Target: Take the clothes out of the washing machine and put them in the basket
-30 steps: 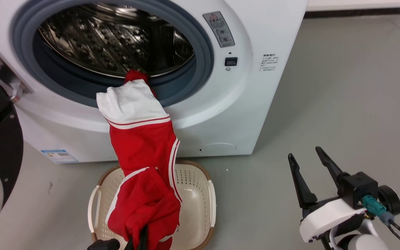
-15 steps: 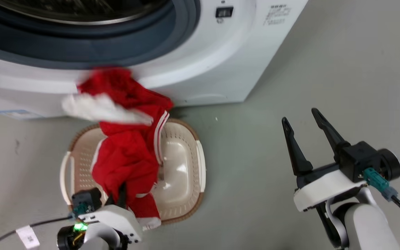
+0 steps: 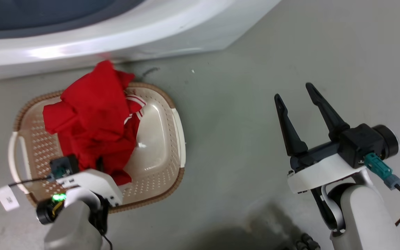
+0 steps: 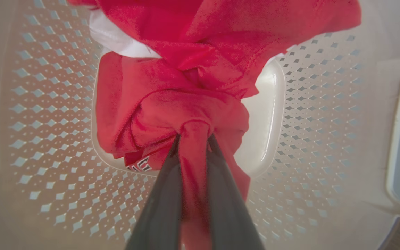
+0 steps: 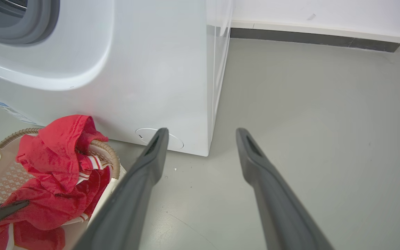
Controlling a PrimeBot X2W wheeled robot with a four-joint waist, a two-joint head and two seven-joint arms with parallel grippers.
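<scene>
The clothes (image 3: 92, 121), one bright red garment with white stripes, lie bunched in the cream basket (image 3: 174, 139), with one fold draped over its far brown rim. My left gripper (image 3: 99, 162) reaches down into the basket and is shut on a twist of the red fabric (image 4: 186, 86), which is pinched between its dark fingers (image 4: 165, 194). My right gripper (image 3: 292, 91) hovers open and empty over the floor to the right of the basket. The washing machine (image 3: 116, 31) stands just behind the basket, with only its lower front showing.
Grey floor (image 3: 238, 121) spreads right of the basket and the machine. In the right wrist view the machine's side panel (image 5: 217, 69) ends at a wall with a dark skirting (image 5: 307, 36). A cable with a white tag (image 3: 7, 198) trails from my left wrist.
The head camera has tilted down. The garment slid off the porthole edge and dropped in a heap into the basket, and my left gripper kept hold of it. The right gripper stays open.
</scene>
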